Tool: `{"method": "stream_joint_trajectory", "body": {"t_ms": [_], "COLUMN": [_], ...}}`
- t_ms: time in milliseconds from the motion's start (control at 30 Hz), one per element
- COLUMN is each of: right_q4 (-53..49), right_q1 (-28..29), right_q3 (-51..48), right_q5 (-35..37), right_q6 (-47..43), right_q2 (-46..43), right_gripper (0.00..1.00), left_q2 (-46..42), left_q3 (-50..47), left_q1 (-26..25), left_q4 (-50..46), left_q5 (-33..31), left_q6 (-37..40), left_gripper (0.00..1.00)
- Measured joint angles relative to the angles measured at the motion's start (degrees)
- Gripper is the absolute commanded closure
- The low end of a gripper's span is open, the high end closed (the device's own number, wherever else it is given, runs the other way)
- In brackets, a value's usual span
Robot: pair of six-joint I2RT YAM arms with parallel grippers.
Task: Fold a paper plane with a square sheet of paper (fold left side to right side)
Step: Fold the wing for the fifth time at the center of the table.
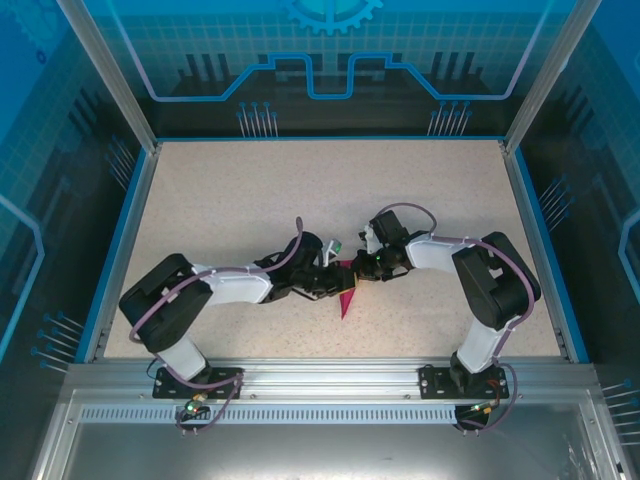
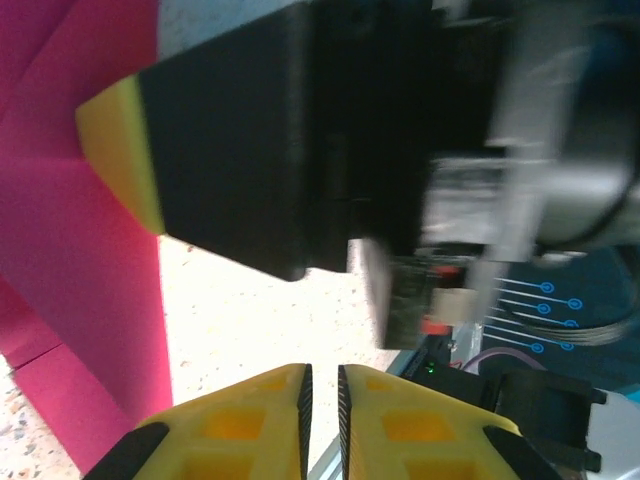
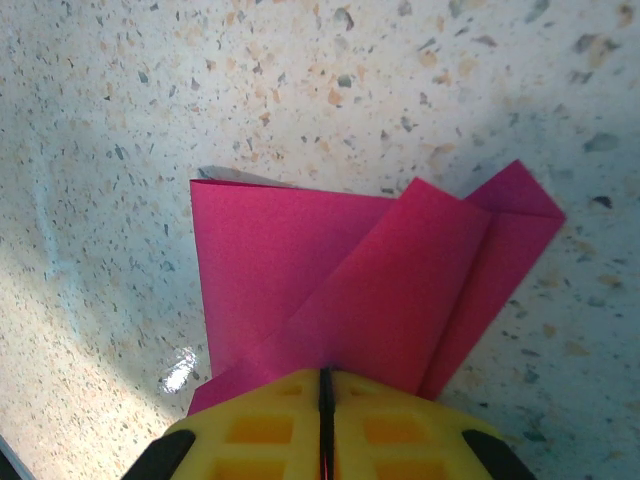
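Note:
The magenta-pink sheet of paper [image 1: 347, 298] lies folded into a narrow pointed shape on the speckled table, between the two arms, its tip toward the near edge. In the right wrist view its overlapping flaps [image 3: 350, 270] spread out ahead of my right gripper [image 3: 325, 375], which is shut on the paper's near fold. My left gripper [image 2: 322, 372] hovers just beside the paper [image 2: 80, 280], its yellow fingers a narrow gap apart with nothing between them. The right gripper's black finger with a yellow tip [image 2: 230, 140] crosses the top of the left wrist view. From above, both grippers meet over the paper [image 1: 345, 272].
The speckled tabletop [image 1: 300, 190] is bounded by a blue rim [image 1: 118, 250] and dark, blue-patterned walls. An aluminium rail [image 1: 330, 375] carrying both arm bases runs along the near edge. Cables loop off each wrist.

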Motion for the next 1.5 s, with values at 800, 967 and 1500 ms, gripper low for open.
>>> {"method": "stream_joint_trajectory", "body": {"t_ms": [800, 967, 1500], "right_q4": [-0.02, -0.04, 9.92], "right_q1": [0.00, 0.00, -1.51], "right_q3": [0.02, 0.02, -9.49], "right_q5": [0.00, 0.00, -8.44], "right_q6": [-0.48, -0.48, -0.63], "right_q2": [0.00, 0.00, -6.67], "right_gripper": [0.90, 0.90, 0.95], "left_q2": [8.17, 8.17, 8.74], "left_q3": [-2.19, -2.69, -4.07], "left_q1": [-2.36, -2.47, -2.82], "left_q4": [4.52, 5.46, 7.82], "left_q5": [0.11, -0.24, -0.81], "left_q6": [-5.55, -6.34, -9.31], "left_gripper": [0.84, 0.84, 0.96]}}
